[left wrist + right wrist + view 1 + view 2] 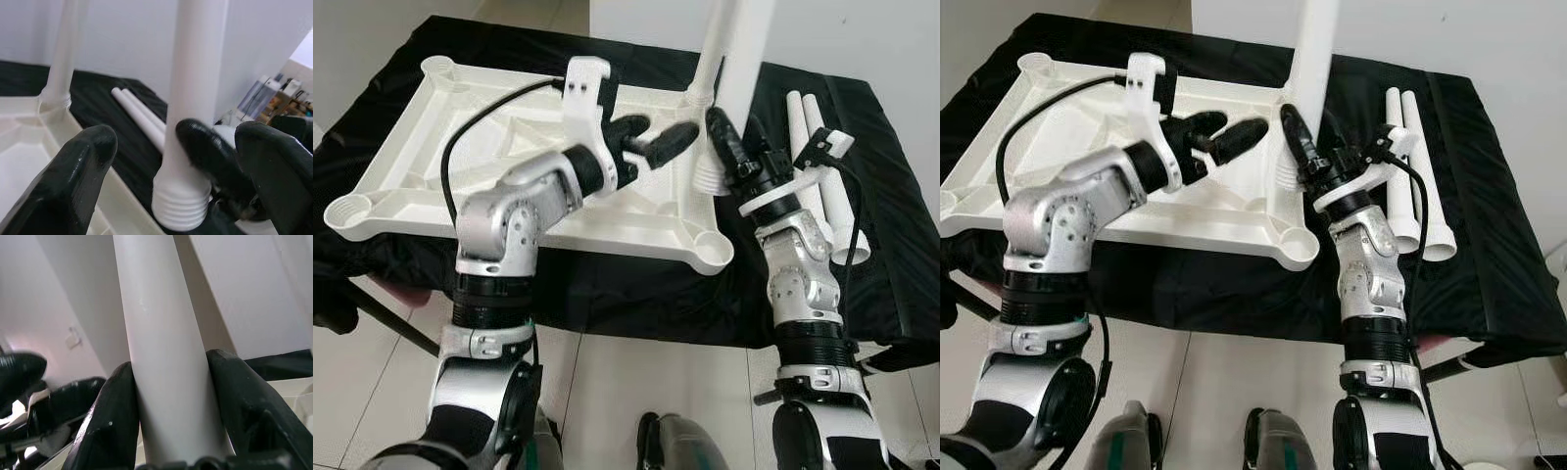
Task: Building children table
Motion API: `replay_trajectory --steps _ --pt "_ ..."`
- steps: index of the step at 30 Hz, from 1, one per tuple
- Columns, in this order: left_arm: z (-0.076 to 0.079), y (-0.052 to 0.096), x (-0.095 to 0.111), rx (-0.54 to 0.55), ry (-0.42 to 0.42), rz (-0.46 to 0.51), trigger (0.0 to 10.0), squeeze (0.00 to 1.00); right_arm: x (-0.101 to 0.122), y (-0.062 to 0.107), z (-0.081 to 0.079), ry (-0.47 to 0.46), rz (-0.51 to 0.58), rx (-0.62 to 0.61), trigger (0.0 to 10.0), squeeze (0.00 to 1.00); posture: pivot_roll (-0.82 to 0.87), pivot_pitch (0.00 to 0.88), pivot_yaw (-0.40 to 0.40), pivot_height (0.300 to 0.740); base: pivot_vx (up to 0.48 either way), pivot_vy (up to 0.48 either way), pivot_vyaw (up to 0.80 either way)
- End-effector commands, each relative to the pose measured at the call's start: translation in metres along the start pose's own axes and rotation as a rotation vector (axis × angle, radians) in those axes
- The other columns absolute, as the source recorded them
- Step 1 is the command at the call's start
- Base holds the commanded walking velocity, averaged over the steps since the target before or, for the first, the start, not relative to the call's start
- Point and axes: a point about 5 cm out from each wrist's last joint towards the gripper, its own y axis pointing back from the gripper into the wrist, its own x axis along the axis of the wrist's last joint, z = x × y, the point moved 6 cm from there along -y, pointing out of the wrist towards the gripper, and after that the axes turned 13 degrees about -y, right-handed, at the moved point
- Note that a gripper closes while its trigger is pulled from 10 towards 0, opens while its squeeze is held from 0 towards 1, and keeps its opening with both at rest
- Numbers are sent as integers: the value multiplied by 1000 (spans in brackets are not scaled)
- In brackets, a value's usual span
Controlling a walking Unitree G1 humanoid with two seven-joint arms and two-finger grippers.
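A white plastic tabletop (431, 157) lies upside down on a black-draped surface. One white leg (61, 54) stands in its far right corner socket. My right gripper (736, 135) is shut on a second white leg (746, 49) and holds it upright. The threaded end (707, 176) of that leg hangs just above the tabletop's right rim, short of the near right corner socket (713, 250). My left gripper (668, 132) is open over the tabletop, its fingers pointing at the held leg's lower part without closing on it.
Two spare white legs (822, 166) lie side by side on the black cloth (607, 294) right of my right arm. A white wall stands close behind the table. Pale tiled floor (607, 382) lies below the table's front edge.
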Motion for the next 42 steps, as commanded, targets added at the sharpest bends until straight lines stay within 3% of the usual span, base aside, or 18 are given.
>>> replay_trajectory --steps 1,9,17,26,27,28,29,38,40,41,42 --pt "24 -1 6 -199 1 38 10000 0 -3 1 -4 -3 -25 37 10000 0 1 0 -59 740 0 0 0" --pt "22 -10 17 -226 -18 40 10000 0 -21 6 -21 -5 -147 172 10000 0 -4 4 -63 740 0 0 0" --pt "8 -20 24 -196 -39 33 10000 0 -40 25 -37 -3 -278 283 10000 0 -25 15 -50 740 0 0 0" --pt "-6 -24 41 -148 -35 63 10000 0 -44 32 -36 6 -304 280 10000 0 -27 20 -39 740 0 0 0" --pt "-9 -25 46 -135 -36 74 9098 0 -45 32 -35 7 -307 277 10000 0 -23 18 -39 740 0 0 0" --pt "-9 -25 46 -135 -36 74 9098 0 -45 32 -35 7 -307 277 10000 0 -23 18 -39 740 0 0 0" --pt "-10 -26 48 -127 -36 82 10000 0 -46 33 -35 8 -309 275 10000 0 -23 18 -39 740 0 0 0" --pt "-10 -28 63 -118 -42 118 10000 0 -48 35 -35 3 -311 263 10000 0 -23 16 -41 740 0 0 0" --pt "-7 -28 62 -130 -48 112 5333 0 -47 34 -34 12 -309 261 10000 0 -26 16 -40 740 0 0 0" --pt "-5 -28 62 -136 -48 108 3922 0 -46 34 -34 18 -308 259 10000 0 -26 16 -40 740 0 0 0" --pt "-5 -28 62 -136 -48 108 3922 0 -46 34 -34 18 -308 259 10000 0 -26 16 -40 740 0 0 0"
